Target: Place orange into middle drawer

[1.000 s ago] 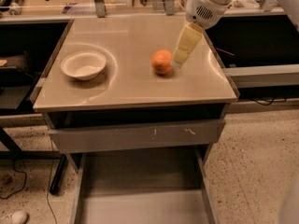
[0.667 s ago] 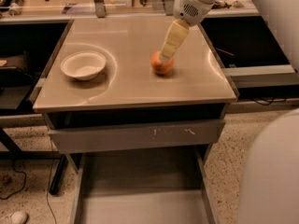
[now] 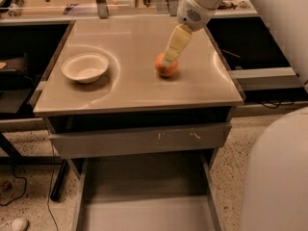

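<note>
End effector (image 3: 168,61) atop orange (image 3: 166,66), hiding its top; grip state unreadable.

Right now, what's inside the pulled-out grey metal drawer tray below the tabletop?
Nothing visible on the wide grey metal drawer tray's bare floor; its back is hidden under the scratched grey drawer front. The small round orange sits on the tabletop, with the gripper at it.

I'm seeing the arm reaching in from the upper right, forearm angling down and to the left. The gripper (image 3: 169,61) is pointing down-left with its pale fingers (image 3: 176,42) extended. A white body panel is filling the right edge.
</note>
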Motion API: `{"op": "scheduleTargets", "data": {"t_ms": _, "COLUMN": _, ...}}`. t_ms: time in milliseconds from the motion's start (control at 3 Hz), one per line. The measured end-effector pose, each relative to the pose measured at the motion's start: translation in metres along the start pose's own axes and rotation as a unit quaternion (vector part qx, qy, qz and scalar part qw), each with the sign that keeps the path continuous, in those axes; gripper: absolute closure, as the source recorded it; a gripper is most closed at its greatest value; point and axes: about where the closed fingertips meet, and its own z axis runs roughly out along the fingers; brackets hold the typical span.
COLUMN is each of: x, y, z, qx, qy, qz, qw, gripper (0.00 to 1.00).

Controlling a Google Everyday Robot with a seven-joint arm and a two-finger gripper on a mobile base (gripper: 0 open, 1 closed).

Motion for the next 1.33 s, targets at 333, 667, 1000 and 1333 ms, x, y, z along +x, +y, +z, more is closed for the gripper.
{"op": "scheduleTargets", "data": {"t_ms": 333, "x": 0.005, "y": -0.013, "z": 0.027, "qx": -0.01, "qy": 0.001, "qz": 0.022, "qw": 0.9997, "gripper": 0.0}}
{"op": "scheduleTargets", "data": {"t_ms": 667, "x": 0.013, "y": -0.027, "z": 0.051, "qx": -0.021, "qy": 0.008, "qz": 0.041, "qw": 0.9989, "gripper": 0.0}}
{"op": "scheduleTargets", "data": {"t_ms": 1000, "x": 0.018, "y": -0.033, "z": 0.072, "qx": -0.036, "qy": 0.014, "qz": 0.054, "qw": 0.9978, "gripper": 0.0}}
{"op": "scheduleTargets", "data": {"t_ms": 1333, "x": 0.022, "y": -0.034, "z": 0.091, "qx": -0.052, "qy": 0.018, "qz": 0.063, "qw": 0.9965, "gripper": 0.0}}
